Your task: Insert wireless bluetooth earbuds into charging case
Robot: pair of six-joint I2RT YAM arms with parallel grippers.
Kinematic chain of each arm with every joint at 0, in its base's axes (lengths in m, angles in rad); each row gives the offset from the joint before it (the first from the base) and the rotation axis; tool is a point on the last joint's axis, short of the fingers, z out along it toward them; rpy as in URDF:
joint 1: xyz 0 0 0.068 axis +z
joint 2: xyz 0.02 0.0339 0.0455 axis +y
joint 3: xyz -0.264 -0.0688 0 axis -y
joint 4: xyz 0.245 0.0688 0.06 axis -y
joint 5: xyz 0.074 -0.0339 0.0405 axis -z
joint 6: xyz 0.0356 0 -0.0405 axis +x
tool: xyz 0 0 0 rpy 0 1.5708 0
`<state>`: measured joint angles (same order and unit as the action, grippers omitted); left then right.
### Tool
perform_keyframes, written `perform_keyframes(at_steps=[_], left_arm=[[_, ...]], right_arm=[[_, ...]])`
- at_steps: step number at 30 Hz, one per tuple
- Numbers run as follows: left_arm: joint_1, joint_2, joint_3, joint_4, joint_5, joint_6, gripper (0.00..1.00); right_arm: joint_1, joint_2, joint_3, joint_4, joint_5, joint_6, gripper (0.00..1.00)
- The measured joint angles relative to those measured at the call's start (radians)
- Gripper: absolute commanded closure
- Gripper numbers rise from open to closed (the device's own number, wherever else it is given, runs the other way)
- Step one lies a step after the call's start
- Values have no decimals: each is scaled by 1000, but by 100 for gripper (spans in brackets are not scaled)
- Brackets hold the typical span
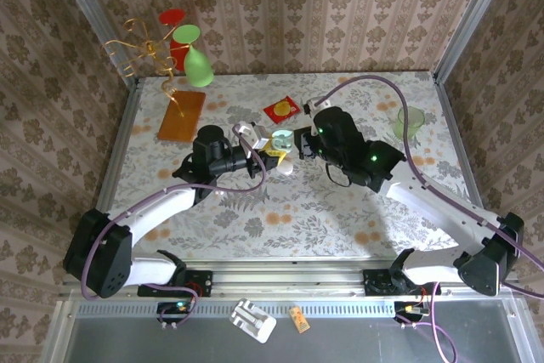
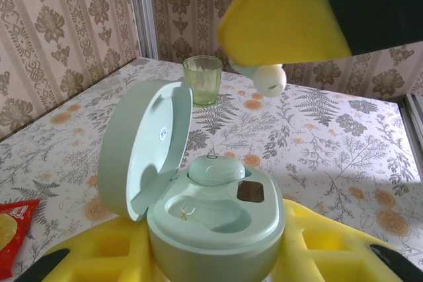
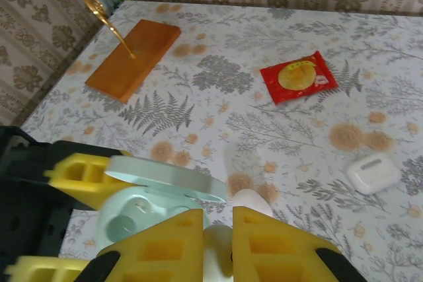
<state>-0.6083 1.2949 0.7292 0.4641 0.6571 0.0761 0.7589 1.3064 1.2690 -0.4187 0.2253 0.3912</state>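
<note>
Earbud [image 2: 269, 78] number one, small and whitish, was pinched at the tip of the right fingers [image 2: 284, 18], which were closed tight on it; it hung in the air above the charging case [image 2: 218, 229] and a little to the right, clear of it. The second earbud [image 2: 215, 170], pale mint, already sat in the far socket of the case, while the near socket was empty. The case was a mint-green rounded one with its lid swung open and standing upright at the left side. The left fingers [image 2: 330, 249], yellow foam pads, were closed on the base of the case from both sides and held it with the open top facing up. In the top view the two arms met over the middle of the desk [image 1: 340, 210], fingertips near one another. From the right wrist, the right fingers [image 3: 165, 242] were nearly together with a pale piece between them, and the open case lay just to their left. A green glass [image 2: 202, 78] stood on the desk well behind the case. A red snack packet [image 3: 297, 77], an orange board [image 3: 132, 57] and a white oval case [image 3: 373, 173] lay apart on the floral desk surface.
</note>
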Motion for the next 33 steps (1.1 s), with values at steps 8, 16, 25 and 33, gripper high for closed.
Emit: perform_keyframes(at_steps=[8, 16, 25, 33], left_arm=[[0, -1, 0, 0, -7, 0, 76], [0, -4, 0, 0, -8, 0, 76], [0, -4, -1, -2, -8, 0, 76], [0, -4, -2, 0, -7, 0, 76]], right_arm=[[44, 101, 66, 3, -9, -22, 87], [54, 137, 71, 14, -19, -23, 87], [53, 143, 73, 21, -34, -22, 87], [55, 143, 73, 26, -82, -18, 83]])
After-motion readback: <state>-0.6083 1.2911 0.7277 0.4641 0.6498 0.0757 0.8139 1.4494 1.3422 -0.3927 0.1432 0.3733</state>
